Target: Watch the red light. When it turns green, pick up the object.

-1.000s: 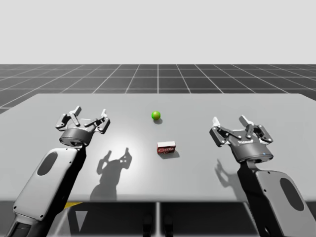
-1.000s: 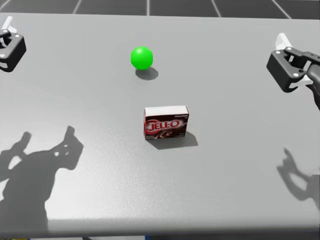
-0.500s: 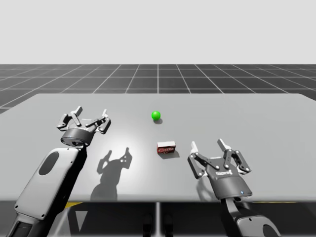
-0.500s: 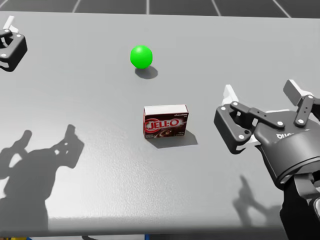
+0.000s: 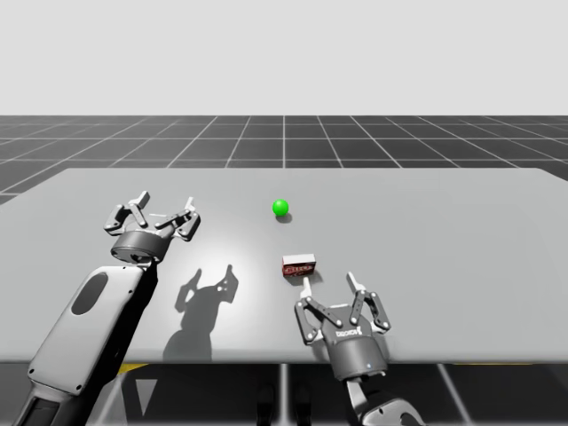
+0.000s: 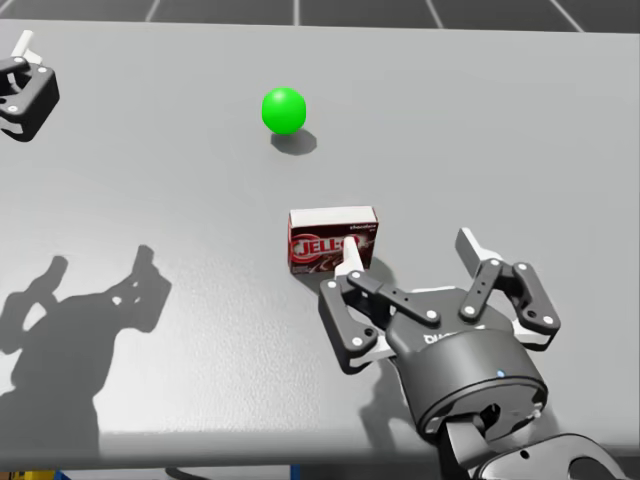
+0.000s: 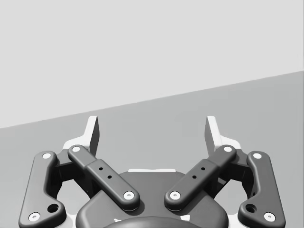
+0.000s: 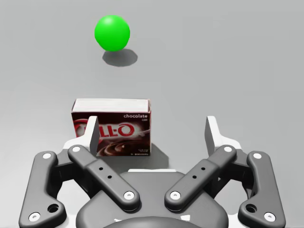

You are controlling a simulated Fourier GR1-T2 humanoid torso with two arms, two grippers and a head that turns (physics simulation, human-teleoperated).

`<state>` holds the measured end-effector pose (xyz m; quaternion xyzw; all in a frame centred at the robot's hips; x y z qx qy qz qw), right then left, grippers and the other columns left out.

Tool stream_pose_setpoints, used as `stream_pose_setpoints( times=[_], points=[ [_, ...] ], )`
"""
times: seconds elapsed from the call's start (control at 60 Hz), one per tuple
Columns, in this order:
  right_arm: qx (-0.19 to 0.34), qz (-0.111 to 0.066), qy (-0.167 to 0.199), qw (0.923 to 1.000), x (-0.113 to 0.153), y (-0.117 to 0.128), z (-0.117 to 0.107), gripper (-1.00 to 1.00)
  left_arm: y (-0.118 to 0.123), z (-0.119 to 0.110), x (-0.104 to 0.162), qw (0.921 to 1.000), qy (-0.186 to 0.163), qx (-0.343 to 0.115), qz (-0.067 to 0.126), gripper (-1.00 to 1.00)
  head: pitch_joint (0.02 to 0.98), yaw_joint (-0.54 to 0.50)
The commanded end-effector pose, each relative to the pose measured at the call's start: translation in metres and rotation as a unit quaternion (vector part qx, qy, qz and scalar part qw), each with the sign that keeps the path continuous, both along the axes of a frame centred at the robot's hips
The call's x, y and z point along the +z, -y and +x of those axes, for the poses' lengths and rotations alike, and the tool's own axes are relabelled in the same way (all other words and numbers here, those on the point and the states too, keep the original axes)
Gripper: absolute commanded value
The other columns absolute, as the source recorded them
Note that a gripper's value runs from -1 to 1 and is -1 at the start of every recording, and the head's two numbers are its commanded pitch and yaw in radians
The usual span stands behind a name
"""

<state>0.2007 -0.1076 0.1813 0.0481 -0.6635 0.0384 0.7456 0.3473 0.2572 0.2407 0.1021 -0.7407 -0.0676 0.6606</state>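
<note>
The light is a green ball (image 5: 280,208) (image 6: 283,110) on the grey table (image 5: 461,222). Nearer to me stands a small dark red box (image 5: 298,264) (image 6: 332,238) with a white top. My right gripper (image 5: 328,286) (image 6: 410,252) is open just on the near side of the box. In the right wrist view the box (image 8: 112,126) sits ahead of the right gripper (image 8: 152,128), behind one finger (image 8: 91,135), with the ball (image 8: 112,33) farther on. My left gripper (image 5: 164,202) (image 7: 152,128) is open over the table's left part, holding nothing.
Shadows of both arms fall on the table. Its near edge (image 5: 222,361) runs just below my right gripper. My left gripper's edge (image 6: 22,85) shows at the far left of the head view.
My right arm has swung left and toward the near edge, from the table's right side to just in front of the box, staying open. The left arm has barely moved.
</note>
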Motion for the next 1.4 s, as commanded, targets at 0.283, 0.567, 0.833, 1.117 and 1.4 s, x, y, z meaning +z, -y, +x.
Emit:
stream_pose_setpoints(
  times=[0.283, 0.567, 0.833, 1.117, 1.4],
  points=[
    [-0.007, 0.006, -0.033, 0.9994, -0.020, -0.038, 0.014, -1.00, 0.001, 0.000, -0.001, 1.0000, -0.001, -0.002, 0.001, -1.00, 0.847, -0.05],
    [-0.011, -0.003, -0.041, 0.9991, -0.024, -0.053, 0.031, -1.00, 0.001, 0.000, 0.000, 1.0000, -0.001, -0.002, 0.001, -1.00, 0.845, -0.05],
    [-0.022, -0.007, -0.058, 0.9980, -0.029, -0.056, 0.045, -1.00, 0.001, 0.000, 0.001, 1.0000, 0.001, 0.000, 0.000, -1.00, 0.847, -0.05],
    [-0.029, -0.016, -0.059, 0.9977, -0.035, -0.060, 0.059, -1.00, 0.002, 0.000, 0.001, 1.0000, 0.002, -0.002, 0.001, -1.00, 0.847, -0.05],
    [-0.029, -0.027, -0.063, 0.9972, -0.040, -0.064, 0.072, -1.00, 0.002, 0.000, 0.000, 1.0000, 0.002, -0.003, 0.001, -1.00, 0.848, -0.06]
  ],
)
